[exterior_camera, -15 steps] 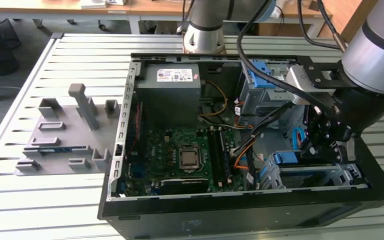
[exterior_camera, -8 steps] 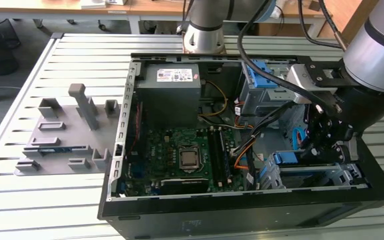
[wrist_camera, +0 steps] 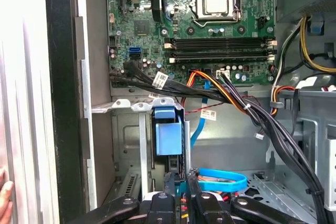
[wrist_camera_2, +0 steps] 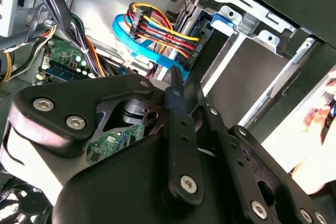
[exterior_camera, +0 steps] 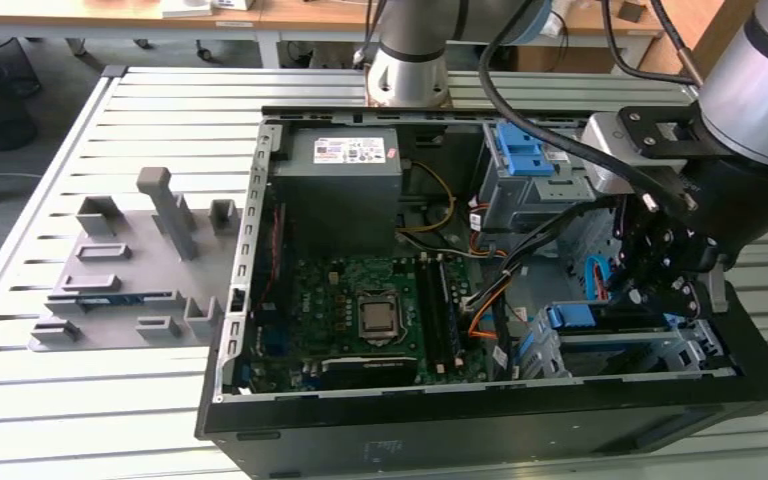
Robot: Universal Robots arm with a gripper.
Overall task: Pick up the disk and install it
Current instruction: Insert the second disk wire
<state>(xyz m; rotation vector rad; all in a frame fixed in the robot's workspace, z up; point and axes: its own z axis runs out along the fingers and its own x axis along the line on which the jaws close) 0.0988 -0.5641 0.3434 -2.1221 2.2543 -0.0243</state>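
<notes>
The disk [exterior_camera: 584, 318] stands on edge in the metal drive bay at the near corner of the open computer case, on the exterior view's right. Its blue carrier end [wrist_camera: 168, 136] shows between the bay's rails in the first wrist view. In the second wrist view a blue rail [wrist_camera_2: 223, 20] and plugged-in coloured cables [wrist_camera_2: 157, 30] mark it. My gripper [exterior_camera: 658, 270] hangs inside the case just above that bay. Its fingertips [wrist_camera_2: 176, 80] are slightly apart, with nothing visible between them, close to the disk's cabled end. The same gripper [wrist_camera: 179, 179] sits just behind the blue carrier.
The motherboard [exterior_camera: 371, 310] and grey power-supply box [exterior_camera: 351, 165] fill the case's other half. Thick black cable bundles [wrist_camera: 262, 124] and a blue data cable [wrist_camera: 223, 179] run beside the gripper. A grey fixture [exterior_camera: 131, 270] lies on the slatted table. A person's hand [wrist_camera_2: 320, 116] rests outside the case.
</notes>
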